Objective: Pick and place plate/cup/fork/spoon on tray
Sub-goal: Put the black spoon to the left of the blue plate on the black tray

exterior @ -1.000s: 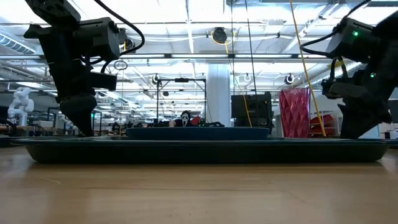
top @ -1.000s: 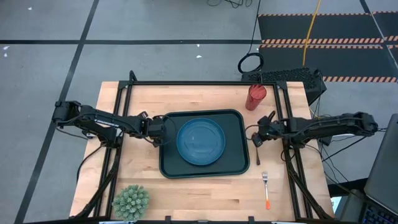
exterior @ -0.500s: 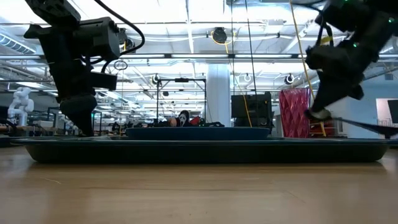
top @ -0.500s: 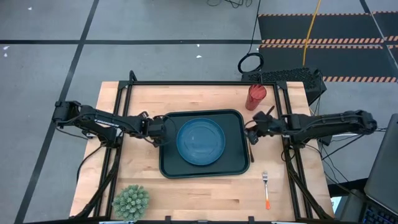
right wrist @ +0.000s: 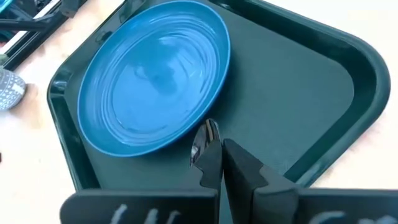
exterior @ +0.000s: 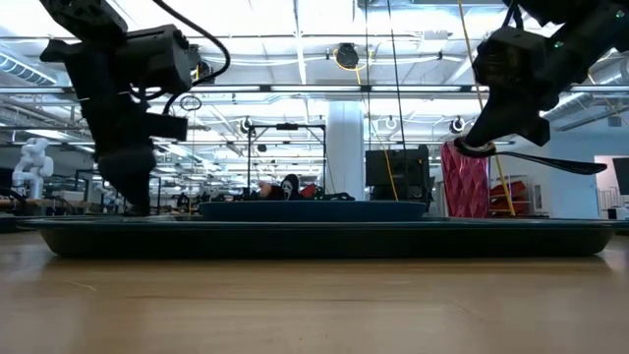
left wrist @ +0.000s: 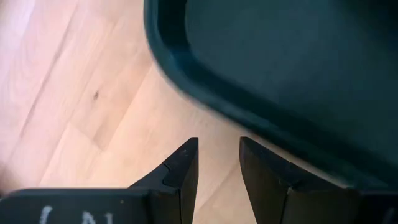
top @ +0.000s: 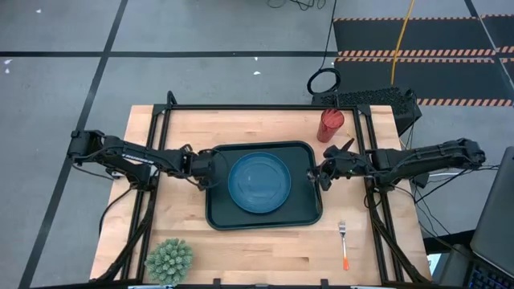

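spoon (exterior: 550, 162): slim dark metal, pinched by right gripper (right wrist: 214, 155) above tray (top: 301, 210) rim | plate (top: 259, 182): round glossy blue (on tray) | left gripper (left wrist: 214, 165): parted, empty

You have a light wooden worktop (top: 241, 128) with the dark tray (top: 221, 217) lying at its centre. In the high view's upper right the red cup (top: 329, 125) stands on the wood, the orange-handled fork (top: 344, 245) lies at lower right, and a spiky green plant (top: 169, 259) sits at lower left.
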Controlling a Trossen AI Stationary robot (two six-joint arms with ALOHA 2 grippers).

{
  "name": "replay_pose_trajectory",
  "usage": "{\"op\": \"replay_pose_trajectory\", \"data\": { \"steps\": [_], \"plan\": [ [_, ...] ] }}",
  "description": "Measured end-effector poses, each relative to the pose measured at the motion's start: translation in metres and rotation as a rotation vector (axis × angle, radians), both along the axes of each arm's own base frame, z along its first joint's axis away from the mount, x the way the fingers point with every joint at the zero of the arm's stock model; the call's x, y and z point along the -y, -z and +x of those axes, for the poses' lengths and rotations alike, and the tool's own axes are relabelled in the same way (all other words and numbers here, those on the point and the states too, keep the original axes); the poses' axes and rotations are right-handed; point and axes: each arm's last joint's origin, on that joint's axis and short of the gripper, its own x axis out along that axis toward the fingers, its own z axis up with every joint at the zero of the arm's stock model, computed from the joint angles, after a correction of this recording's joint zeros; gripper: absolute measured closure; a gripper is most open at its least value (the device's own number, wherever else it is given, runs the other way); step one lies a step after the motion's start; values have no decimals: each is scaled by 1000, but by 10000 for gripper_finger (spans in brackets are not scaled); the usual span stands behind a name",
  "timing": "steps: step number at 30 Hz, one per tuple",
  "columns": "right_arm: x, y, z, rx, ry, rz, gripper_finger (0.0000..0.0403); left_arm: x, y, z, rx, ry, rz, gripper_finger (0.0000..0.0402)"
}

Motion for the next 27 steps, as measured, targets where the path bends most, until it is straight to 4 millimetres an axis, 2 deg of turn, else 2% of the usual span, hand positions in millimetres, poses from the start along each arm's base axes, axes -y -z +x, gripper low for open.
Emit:
{"op": "replay_pose_trajectory", "data": {
  "steps": [7, 19, 27],
  "plan": [
    [0, 0, 0, -2, 4, -27, 403, 1, 2, -1, -20, 8, -26, 282],
    [-10, -9, 6, 108, -57, -22, 403, 6, 27, 14, -116, 138, -1, 282],
    [-15, -10, 10, 145, -76, -16, 403, 5, 26, 16, -91, 148, 34, 282]
  ]
}}
